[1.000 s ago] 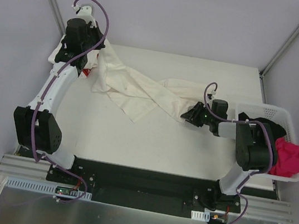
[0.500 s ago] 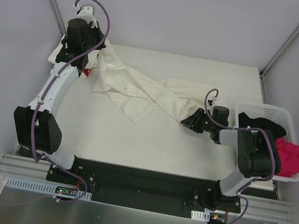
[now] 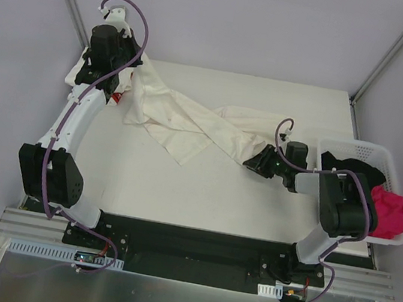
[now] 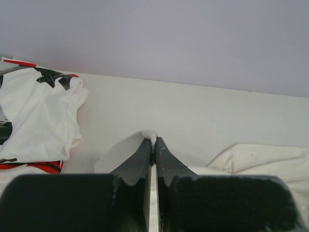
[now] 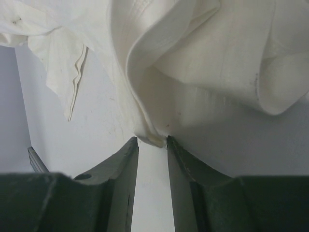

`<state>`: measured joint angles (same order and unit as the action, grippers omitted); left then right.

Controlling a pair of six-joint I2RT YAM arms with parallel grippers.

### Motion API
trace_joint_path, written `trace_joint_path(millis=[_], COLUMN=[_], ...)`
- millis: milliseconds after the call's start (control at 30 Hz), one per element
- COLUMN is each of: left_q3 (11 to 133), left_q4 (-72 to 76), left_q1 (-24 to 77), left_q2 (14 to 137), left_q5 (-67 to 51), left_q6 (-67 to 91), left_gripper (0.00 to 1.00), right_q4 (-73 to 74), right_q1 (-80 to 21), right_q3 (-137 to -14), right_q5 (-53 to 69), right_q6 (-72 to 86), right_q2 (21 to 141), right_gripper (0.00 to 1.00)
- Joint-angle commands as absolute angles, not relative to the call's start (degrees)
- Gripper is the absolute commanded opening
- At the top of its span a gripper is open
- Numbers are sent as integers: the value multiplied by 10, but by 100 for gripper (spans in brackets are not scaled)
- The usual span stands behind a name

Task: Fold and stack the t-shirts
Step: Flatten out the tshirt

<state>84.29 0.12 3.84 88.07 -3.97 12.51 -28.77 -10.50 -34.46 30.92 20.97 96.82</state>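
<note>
The job is at the step of spreading the cream-white t-shirt (image 3: 183, 118) flat before any fold, and only the star-print t-shirt looks folded yet. The shirt lies in a rumpled band across the bench (image 3: 181, 186), running from about 10 o'clock down to about 3 o'clock. The left gripper (image 4: 152, 145), at the 10 o'clock end, has its jaws pressed together on a small nip of cream cloth. The right gripper (image 5: 152, 142), at the 3 o'clock end, has its jaws part-spread with a folded hem lying between the tips. Whether they bite that hem yet, I cannot tell. The next move probably calls for a sure hold on that hem, then drawing the two ends apart to take out the twist. Only the left wrist view shows the star-print t-shirt (image 4: 34, 116) clearly, lying at its 9 o'clock. Only the top view shows the white basket (image 3: 361, 150) at 3 o'clock, holding a pink garment (image 3: 390, 210).
</note>
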Motion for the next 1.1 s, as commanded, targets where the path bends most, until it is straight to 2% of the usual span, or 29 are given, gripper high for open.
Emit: trace_joint_path(millis=[0,200,567,800,1067], left_q3=[867,866,867,856,851], left_q4=[21,21,21,21,21], left_q1=[44,44,47,50,54], left_q2=[874,875,880,880,875], left_q5=[-33,-33,-33,-29,-25], left_q6=[111,111,110,109,107], left_gripper=[0,0,0,0,0], right_q4=[-272,-272,-272,-259,-217], right_q1=[-113,-116,-115,-116,-116], right_q3=[-354,-355,-359,-372,-378], right_q5=[292,289,285,278,248], right_q6=[202,203,201,201,182], right_q2=[991,997,1000,993,942], right_gripper=[33,29,16,1,1])
